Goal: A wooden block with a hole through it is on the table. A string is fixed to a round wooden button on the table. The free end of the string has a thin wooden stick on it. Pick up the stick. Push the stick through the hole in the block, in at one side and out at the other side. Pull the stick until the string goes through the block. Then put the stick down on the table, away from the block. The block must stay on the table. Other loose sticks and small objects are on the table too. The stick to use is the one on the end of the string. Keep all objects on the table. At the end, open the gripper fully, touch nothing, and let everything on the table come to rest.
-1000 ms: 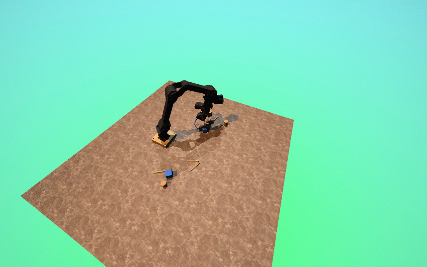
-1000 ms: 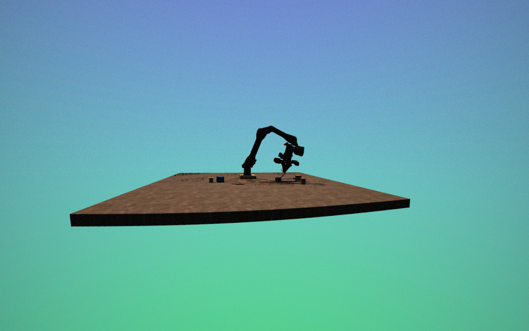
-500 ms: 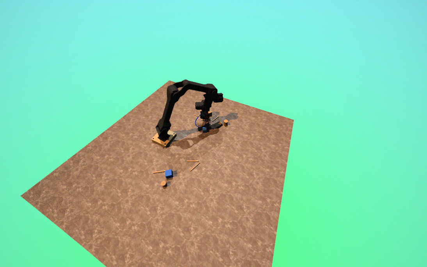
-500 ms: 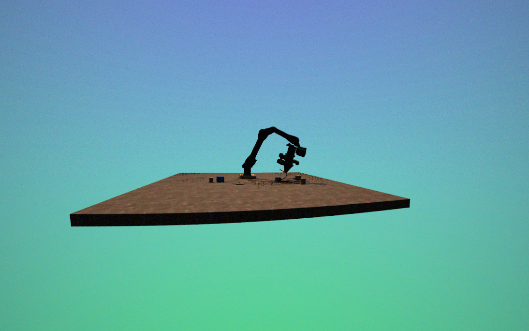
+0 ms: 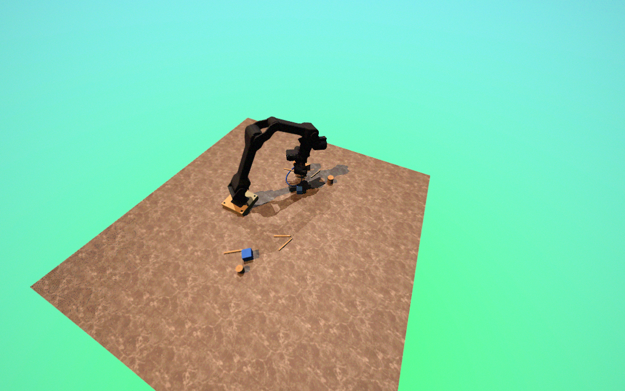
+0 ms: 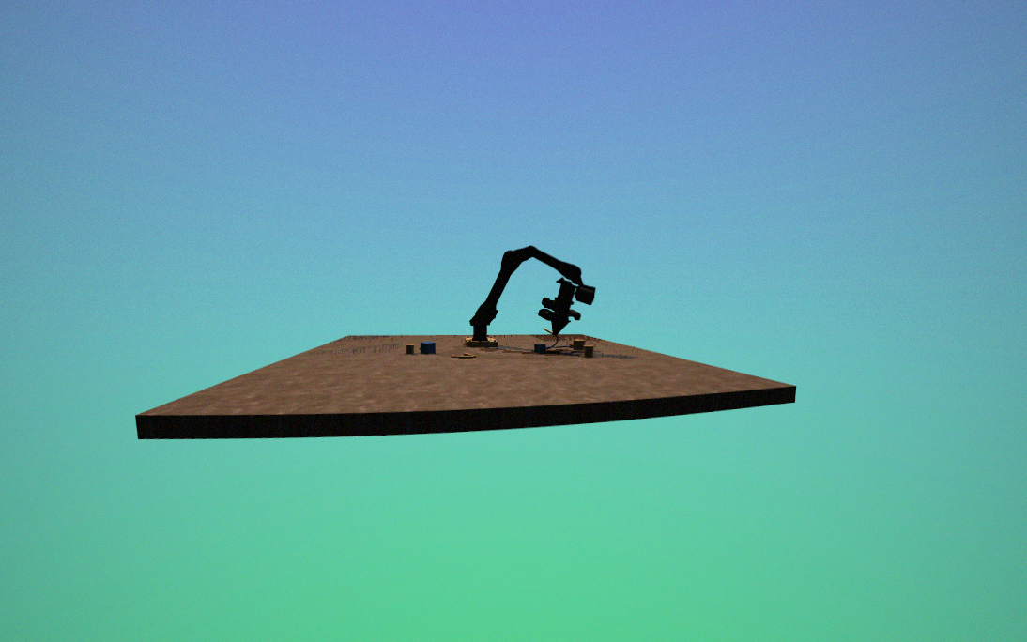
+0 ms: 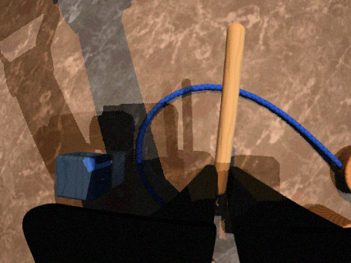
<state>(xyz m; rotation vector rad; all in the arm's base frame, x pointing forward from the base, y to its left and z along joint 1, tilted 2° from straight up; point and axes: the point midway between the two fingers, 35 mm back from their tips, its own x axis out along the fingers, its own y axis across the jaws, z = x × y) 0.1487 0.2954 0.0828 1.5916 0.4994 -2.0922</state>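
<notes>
My gripper [image 5: 299, 174] [image 6: 556, 333] [image 7: 220, 174] is shut on a thin wooden stick [image 5: 288, 169] [image 7: 231, 77], held above the table. In the wrist view most of the stick extends upward past the fingertips. The blue string [image 5: 286, 177] [image 7: 208, 88] arcs behind the stick. Its right end meets a round wooden button [image 7: 349, 174] at the right edge, and its other end is hidden behind the left finger. A small blue block [image 5: 299, 189] [image 6: 540, 348] [image 7: 71, 177] stands on the table left of the fingers in the wrist view. I cannot make out its hole, and no stick shows in it.
A loose stick [image 5: 315, 174] and wooden cylinder [image 5: 330, 179] [image 6: 588, 351] lie near the gripper. Farther off are another blue block [image 5: 247, 254] [image 6: 427, 348], a stick [image 5: 231, 251] beside it, a small cylinder [image 5: 239, 268] [image 6: 409, 348] and two sticks [image 5: 281, 235] [image 5: 285, 244]. A wooden piece [image 7: 327, 215] shows lower right.
</notes>
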